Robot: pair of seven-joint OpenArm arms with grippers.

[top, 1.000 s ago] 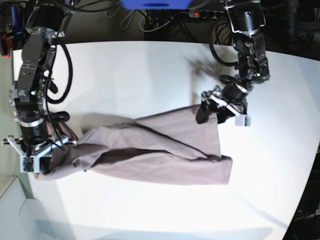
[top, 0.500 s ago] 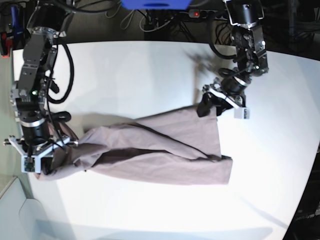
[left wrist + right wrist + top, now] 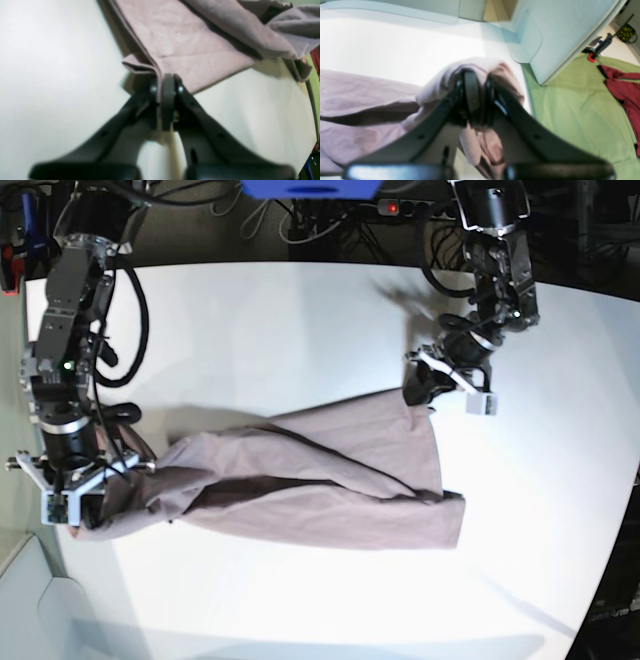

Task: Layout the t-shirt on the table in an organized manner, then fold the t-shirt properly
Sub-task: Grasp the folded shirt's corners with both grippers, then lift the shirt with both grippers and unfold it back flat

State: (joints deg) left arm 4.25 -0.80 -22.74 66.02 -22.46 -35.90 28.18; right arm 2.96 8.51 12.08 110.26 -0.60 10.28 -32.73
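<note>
T-shirt (image 3: 320, 475), dusty mauve-pink, lies rumpled and stretched across the white tabletop (image 3: 260, 330) between both arms; left hand (image 3: 420, 392) is clenched on the hem corner at the shirt's upper right edge; right hand (image 3: 85, 510) is clamped onto bunched fabric at the tabletop's left edge.

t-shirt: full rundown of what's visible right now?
The t-shirt is plain dusty mauve-pink soft fabric, lying rumpled and stretched across the white table, with long diagonal folds rather than spread flat. Its hem edge shows a stitched seam in the left wrist view. The left gripper is shut on a corner of that edge; the right gripper is shut on bunched cloth at the opposite end, near the table's edge. No neck label shows.
</note>
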